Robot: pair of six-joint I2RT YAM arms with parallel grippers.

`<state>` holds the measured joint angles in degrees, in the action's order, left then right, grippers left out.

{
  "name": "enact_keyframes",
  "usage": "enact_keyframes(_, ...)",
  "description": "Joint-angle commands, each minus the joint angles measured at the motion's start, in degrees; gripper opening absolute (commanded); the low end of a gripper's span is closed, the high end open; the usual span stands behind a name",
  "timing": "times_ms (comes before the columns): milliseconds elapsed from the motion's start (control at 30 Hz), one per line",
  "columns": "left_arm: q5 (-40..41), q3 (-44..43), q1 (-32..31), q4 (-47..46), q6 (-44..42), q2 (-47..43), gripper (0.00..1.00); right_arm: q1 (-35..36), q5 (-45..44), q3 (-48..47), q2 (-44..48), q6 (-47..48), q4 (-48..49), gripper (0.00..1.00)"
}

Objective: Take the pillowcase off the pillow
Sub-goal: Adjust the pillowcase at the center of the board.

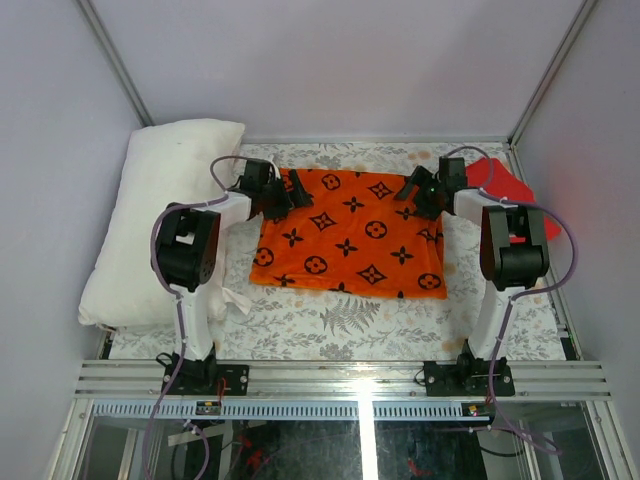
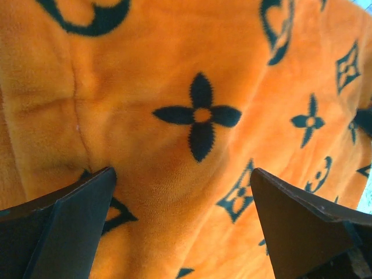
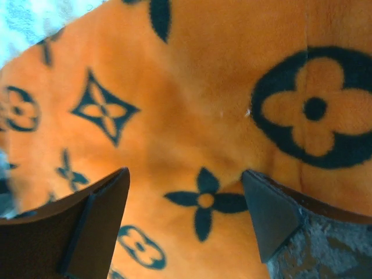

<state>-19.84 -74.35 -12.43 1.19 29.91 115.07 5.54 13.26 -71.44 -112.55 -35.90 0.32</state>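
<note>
The orange pillowcase (image 1: pixel 345 235) with black motifs lies spread flat in the middle of the table. The white pillow (image 1: pixel 160 220) lies bare along the table's left side, apart from the pillowcase. My left gripper (image 1: pixel 291 190) hovers open over the pillowcase's far left corner. My right gripper (image 1: pixel 414 190) hovers open over its far right corner. In the left wrist view the orange pillowcase (image 2: pixel 197 64) fills the frame and the left gripper (image 2: pixel 183 174) holds nothing. In the right wrist view the right gripper (image 3: pixel 185 173) also stands open just above the pillowcase (image 3: pixel 192 87), one fingertip (image 3: pixel 256 192) at a fold.
A red cloth (image 1: pixel 505 185) lies at the far right behind my right arm. A floral table covering (image 1: pixel 330 320) spreads under everything. Grey walls close in the back and both sides. A metal rail (image 1: pixel 340 378) runs along the near edge.
</note>
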Motion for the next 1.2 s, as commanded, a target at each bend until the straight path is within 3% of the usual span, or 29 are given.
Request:
enact_keyframes(0, -3.1, -1.3, 1.9, -4.0, 0.5, 3.0, 1.0, -4.1, 4.4, -2.5, -2.3, -1.3, -1.7, 0.86)
enact_keyframes(167, 3.0, 0.0, 7.6, -1.0, -0.6, 3.4, 1.0, -8.3, -0.1, 0.8, 0.0, -2.3, -2.5, 0.88)
enact_keyframes(300, 4.4, -0.2, 11.0, -0.1, 0.2, 1.9, 1.0, -10.0, 1.4, 1.1, 2.6, -4.1, -1.6, 0.88)
enact_keyframes(567, 4.0, -6.1, 9.9, 2.4, -2.3, -5.9, 1.0, -9.9, 1.2, -5.5, 10.3, -1.1, -4.3, 0.91)
enact_keyframes(667, 1.8, -8.0, 6.6, 2.5, -4.5, -7.8, 1.0, -7.9, 3.8, -5.3, 11.7, -1.1, -2.5, 0.86)
enact_keyframes(733, 2.9, -10.4, 2.6, 4.8, -7.8, -7.1, 0.98, -4.9, 4.3, -5.6, 11.4, -0.1, -2.3, 0.78)
enact_keyframes(800, 6.1, -12.7, -1.6, 6.9, -11.0, -5.3, 0.85, -1.2, 4.3, -6.1, 10.3, 1.3, -1.9, 0.58)
enact_keyframes(933, -1.4, -12.6, -4.0, 3.9, -6.4, 0.5, 0.4, 2.9, 11.6, -3.8, 5.3, -2.9, 3.8, 0.22)
enact_keyframes(1067, -6.2, -7.4, -2.7, -3.3, -1.8, 4.3, 0.33, 3.1, 16.0, 0.1, 0.2, -6.2, 9.8, 0.04)
enact_keyframes(1167, -8.3, -3.9, 0.3, -6.8, 0.9, 6.1, 0.27, 2.4, 13.3, 0.4, -1.4, -4.2, 7.8, 0.0)
